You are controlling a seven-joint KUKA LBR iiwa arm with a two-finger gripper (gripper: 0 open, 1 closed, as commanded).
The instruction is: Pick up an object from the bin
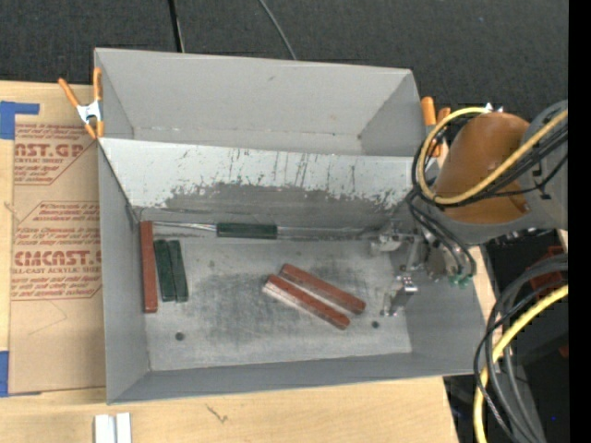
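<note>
My gripper (397, 295) hangs at the right end of the bin floor, its metal fingers pointing down with nothing seen between them. Just to its left lie two reddish-brown bars (314, 295) side by side, slanting down to the right. Their right ends stop a short way from the fingertips. A dark green bar (246, 231) lies along the foot of the back wall, left of the gripper.
Against the left wall a reddish-brown bar (148, 266) stands lengthwise next to two dark green bars (170, 269). The arm with its orange cover and yellow cables leans over the bin's right rim.
</note>
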